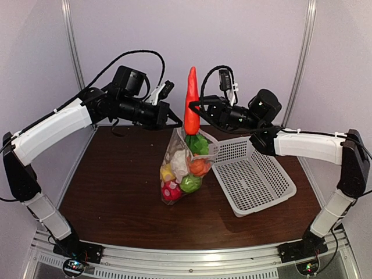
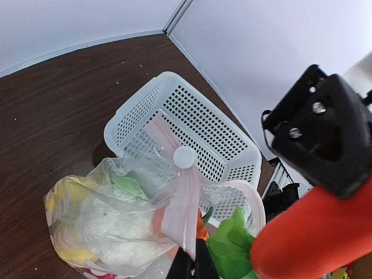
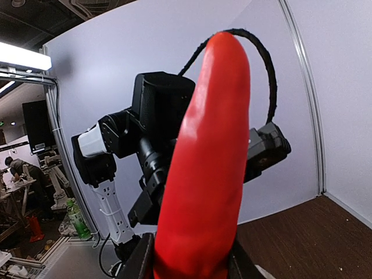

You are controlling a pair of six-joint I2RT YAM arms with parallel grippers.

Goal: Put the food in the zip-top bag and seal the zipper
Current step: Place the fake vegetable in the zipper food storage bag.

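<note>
R gripper [image 1: 196, 111]: shut narrow on the carrot [image 1: 191, 96], gripping its thick end. Right wrist view shows a finger [image 3: 141, 263] on each side of the body, no gap visible. Carrot long axis approx vertical: tip up, above the gripper; green leaves [image 1: 198, 143] hang below it.

Key relation: the bag [image 1: 181, 168] is directly below the R gripper, mouth up, w/ the leaves at or just inside the mouth. You need a straight-down move along the carrot's own axis, w/ little sideways correction, as I judge it. Other food [image 1: 185, 165] is stacked to approx the rim, so the carrot will prob. stick out unless you tilt it on the way in.

L gripper [image 1: 172, 121]: pinched tight on the bag's top edge, just beside the R gripper. Left wrist view shows the tips clamping the zipper [image 2: 174, 218] strip from above. The bag drops below it, bottom on the table [image 1: 110, 186]. The white slider [image 2: 185, 157] is beyond the L fingertips on the far rim, toward the basket [image 1: 251, 174].

Arm roles: R is nearest the mouth and has the load; L only holds the rim open.

Risk: carrot shoulder snags the rim and drags it out of the L pinch.
</note>
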